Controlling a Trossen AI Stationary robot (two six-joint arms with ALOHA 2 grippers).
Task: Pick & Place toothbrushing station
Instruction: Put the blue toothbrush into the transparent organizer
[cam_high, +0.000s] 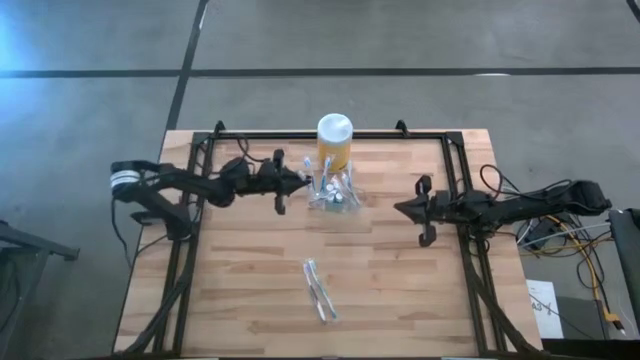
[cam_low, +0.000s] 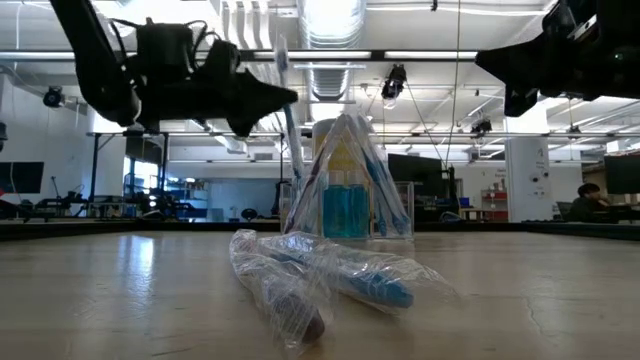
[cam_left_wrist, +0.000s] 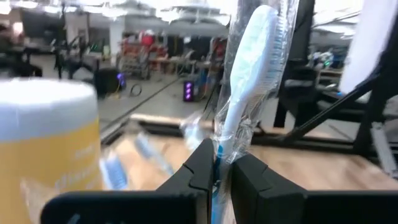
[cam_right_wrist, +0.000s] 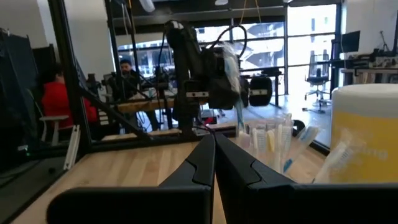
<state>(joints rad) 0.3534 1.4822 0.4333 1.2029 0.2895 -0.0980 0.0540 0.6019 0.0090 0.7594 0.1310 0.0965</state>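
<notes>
The left gripper (cam_left_wrist: 221, 171) has its two fingers pinched tight on a wrapped toothbrush (cam_left_wrist: 249, 81) — white and light blue, standing up between them in crinkly clear plastic. In the high view this gripper (cam_high: 300, 182) hangs just left of the toothbrushing station (cam_high: 335, 192). The right gripper (cam_right_wrist: 214, 144) is squeezed all the way shut with nothing in it, and it waits well off to the right (cam_high: 405, 210).

The toothbrushing station (cam_low: 350, 205) is a small see-through holder near the back middle of the table. Wrapped toothbrushes lean in it like a little tent, and you can see blue through the plastic. A yellow jar with a white lid (cam_high: 334, 140) stands just behind it.

More wrapped toothbrushes (cam_high: 320, 290) lie on the wooden table (cam_high: 240, 280), nearer the front. Behind the table is a big bright room with desks and ceiling lights — a person in red (cam_right_wrist: 56, 99) sits there.
</notes>
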